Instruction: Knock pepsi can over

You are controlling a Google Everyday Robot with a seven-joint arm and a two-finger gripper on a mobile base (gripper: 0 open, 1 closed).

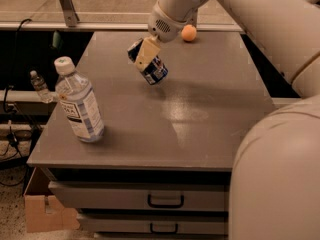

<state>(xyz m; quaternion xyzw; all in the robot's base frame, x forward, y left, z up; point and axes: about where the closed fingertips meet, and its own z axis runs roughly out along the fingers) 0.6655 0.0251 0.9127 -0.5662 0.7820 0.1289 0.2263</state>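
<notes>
Dark blue pepsi can (156, 73) tilted, gripped by hand (146, 61) above table (215, 119).

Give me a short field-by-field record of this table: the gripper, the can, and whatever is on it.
table: grey top, drawers underneath
gripper: above the far middle, fingers shut on the pepsi can
pepsi can: tilted, held, not lying flat
water bottle: upright, near left edge, apart from can
orange sphere: far edge, beyond the gripper

The table (210, 134) bears one big bottle (79, 104) and one orange ball (188, 32), with one gripper (146, 54) holding one pepsi can above it, one small bottle (39, 86) left of it, two drawers (115, 198) under it and one cardboard box (45, 214) below it.
</notes>
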